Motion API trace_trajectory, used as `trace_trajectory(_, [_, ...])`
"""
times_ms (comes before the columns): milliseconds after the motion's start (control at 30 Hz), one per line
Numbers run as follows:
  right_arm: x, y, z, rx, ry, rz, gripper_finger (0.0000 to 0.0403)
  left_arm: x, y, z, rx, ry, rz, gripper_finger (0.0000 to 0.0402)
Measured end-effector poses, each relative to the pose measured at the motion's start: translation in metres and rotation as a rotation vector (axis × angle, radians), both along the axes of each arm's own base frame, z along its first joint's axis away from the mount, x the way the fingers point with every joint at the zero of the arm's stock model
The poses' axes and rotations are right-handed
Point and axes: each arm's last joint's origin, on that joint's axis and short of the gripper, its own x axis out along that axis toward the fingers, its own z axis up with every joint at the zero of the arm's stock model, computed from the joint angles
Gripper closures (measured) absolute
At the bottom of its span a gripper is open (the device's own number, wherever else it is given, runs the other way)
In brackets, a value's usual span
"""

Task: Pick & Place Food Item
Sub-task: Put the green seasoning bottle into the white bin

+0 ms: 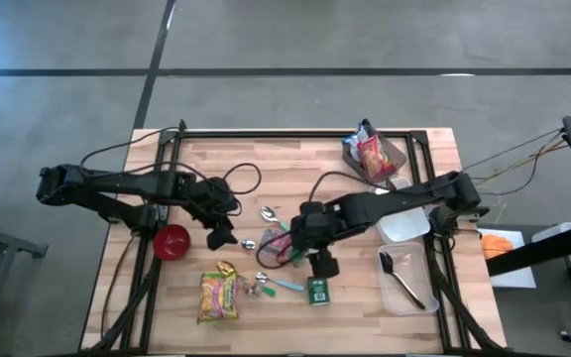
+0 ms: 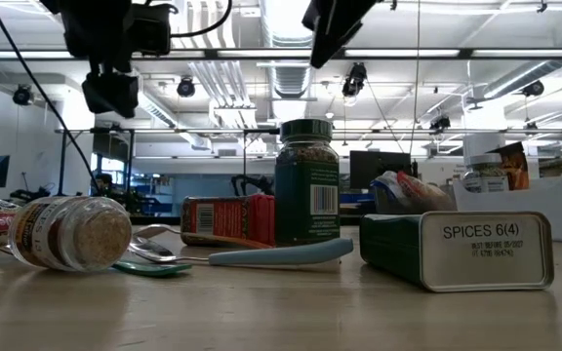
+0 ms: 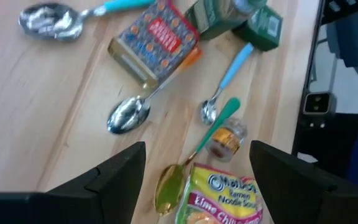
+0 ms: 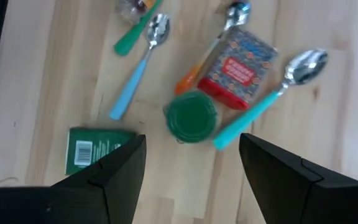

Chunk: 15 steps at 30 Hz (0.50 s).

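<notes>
- Right gripper (image 4: 188, 180) hangs open and empty over the green jar (image 4: 192, 117)
- Left gripper (image 3: 194, 177) open, empty, above the spoons (image 3: 128, 116)
- Risk: closing fingers could knock the upright jar into the red box (image 4: 240, 67)

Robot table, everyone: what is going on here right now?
Two arms hang over a wooden table cluttered with spoons and food items. The right gripper hovers open above an upright green-lidded jar, beside a red box and a green spice tin. The left gripper hovers open near a ramen packet and a small tipped-over jar. Neither holds anything.
</notes>
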Motion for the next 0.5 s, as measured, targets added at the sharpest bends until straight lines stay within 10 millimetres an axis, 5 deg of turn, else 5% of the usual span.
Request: trace_trajectory(500, [0.035, 0.011, -0.034, -0.026, 0.08, 0.074, 0.0149, -0.011, -0.001, -0.022, -0.016, 0.072, -0.004, 0.0112])
